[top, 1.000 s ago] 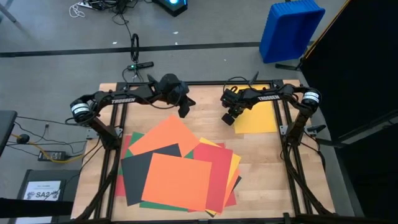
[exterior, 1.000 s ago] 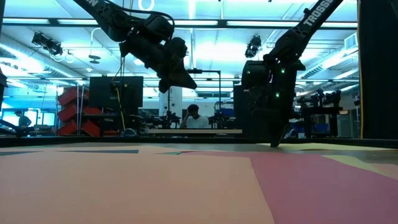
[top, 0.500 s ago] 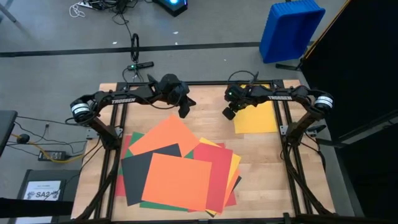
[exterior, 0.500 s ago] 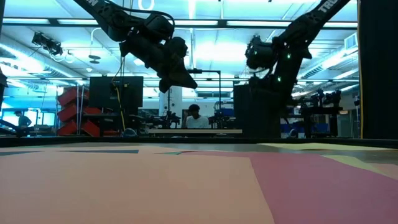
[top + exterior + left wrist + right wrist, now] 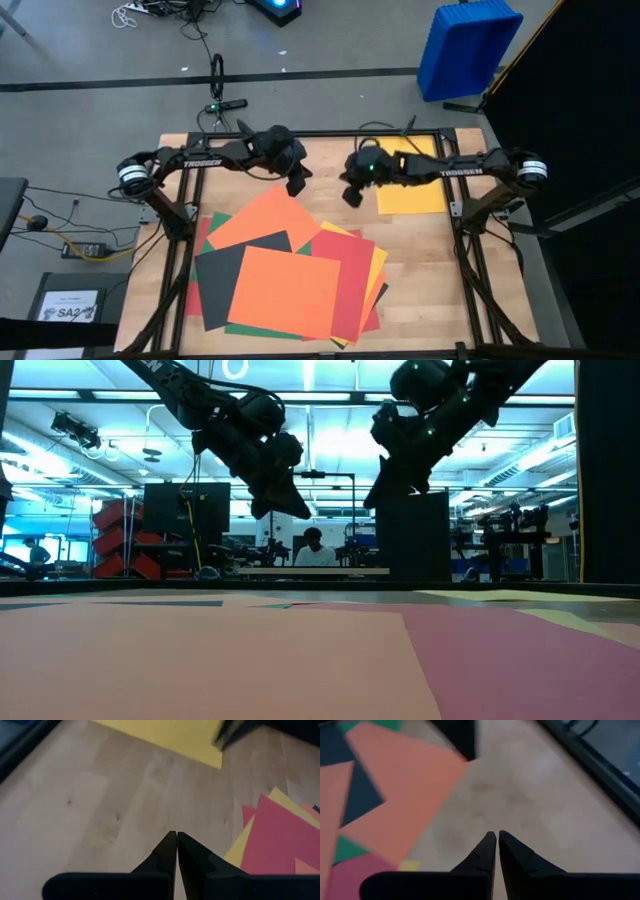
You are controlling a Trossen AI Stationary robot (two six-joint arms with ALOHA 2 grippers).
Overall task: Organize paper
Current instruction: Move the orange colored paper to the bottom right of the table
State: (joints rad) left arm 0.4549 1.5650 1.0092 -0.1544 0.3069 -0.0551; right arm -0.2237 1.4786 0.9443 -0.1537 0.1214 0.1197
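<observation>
A loose pile of paper [image 5: 285,270] lies flat on the wooden table [image 5: 420,270], with orange, dark grey, red, yellow and green sheets overlapping. A single yellow sheet [image 5: 412,188] lies apart at the far right. My left gripper [image 5: 297,186] hangs shut above bare wood just beyond the pile's far orange corner [image 5: 405,785]. My right gripper [image 5: 349,197] hangs shut in the air beside it, left of the yellow sheet [image 5: 170,735]. In the low view both grippers [image 5: 290,510] [image 5: 375,500] stand well above the table, slanting down. Neither holds anything.
Bare wood [image 5: 115,805] shows between the pile and the yellow sheet. A blue bin [image 5: 468,50] stands on the floor beyond the far right corner. A white printed sheet [image 5: 70,305] lies off the table's left. A person [image 5: 315,548] sits in the room behind.
My right gripper has risen off the yellow sheet and swung toward the table's left, to the middle beside my left gripper. It has tipped from pointing steeply down to a slant. It stays shut, and the yellow sheet stays flat where it was.
</observation>
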